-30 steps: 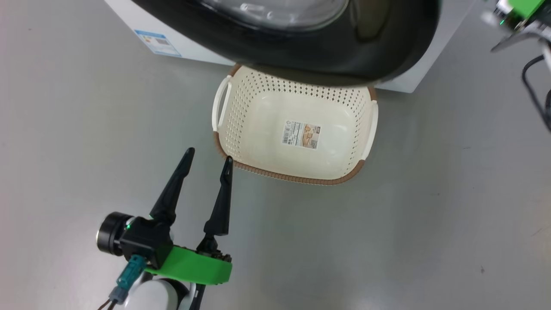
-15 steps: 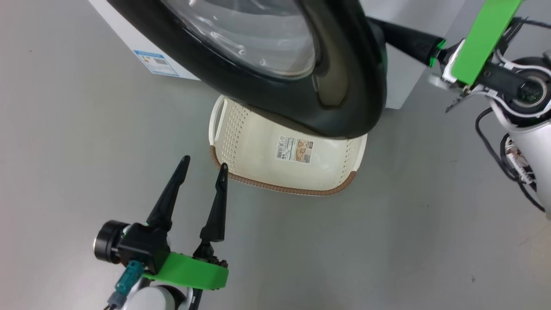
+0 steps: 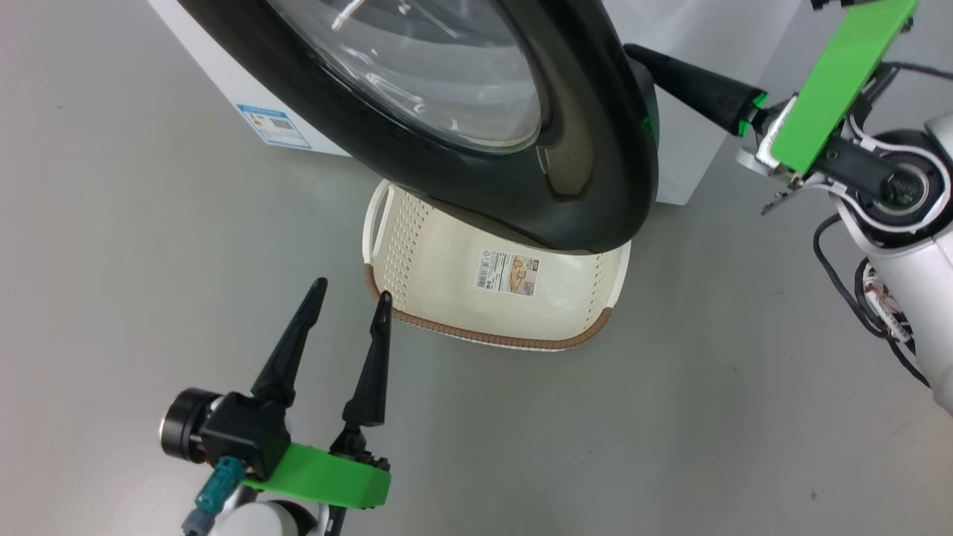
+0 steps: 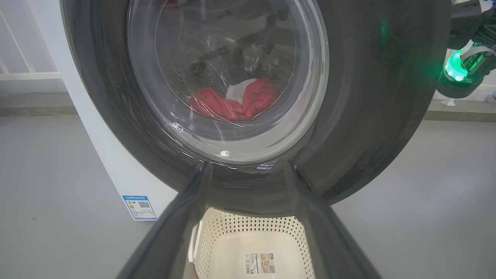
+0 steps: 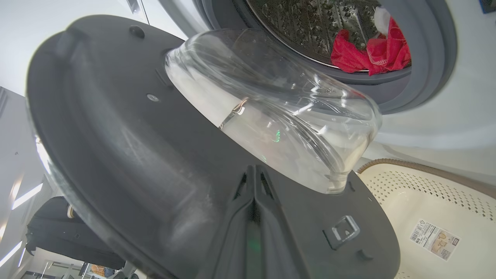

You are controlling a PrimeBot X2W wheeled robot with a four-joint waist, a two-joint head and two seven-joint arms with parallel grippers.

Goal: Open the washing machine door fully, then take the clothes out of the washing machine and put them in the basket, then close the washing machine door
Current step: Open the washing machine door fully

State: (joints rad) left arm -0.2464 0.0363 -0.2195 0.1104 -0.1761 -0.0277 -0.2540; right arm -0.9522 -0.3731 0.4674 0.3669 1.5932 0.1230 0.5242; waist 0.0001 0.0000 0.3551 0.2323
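The washing machine door [image 3: 595, 149] stands partly swung out from the white washing machine [image 3: 692, 171], over the basket [image 3: 484, 336]. My right gripper [image 3: 633, 50] is shut, its tips behind the door's right edge. In the right wrist view the right gripper [image 5: 254, 170] rests its closed tips against the door's dark inner face [image 5: 116, 135], below the glass bowl [image 5: 271, 116]. The red clothes [image 5: 368, 54] lie in the steel drum, and show through the glass as clothes [image 4: 232, 104]. My left gripper [image 3: 352, 289] is open and holds nothing, near the basket's front left corner.
The basket [image 4: 252, 236] sits on the grey floor right in front of the machine, under the door, and holds no clothes. A blue label [image 3: 272, 126] marks the machine's lower left front. My right forearm [image 3: 893, 193] and its cables hang at the right.
The head camera has shifted. The door has swung further out from the machine. My right gripper has come in behind its right edge. The left gripper stays open in the same place.
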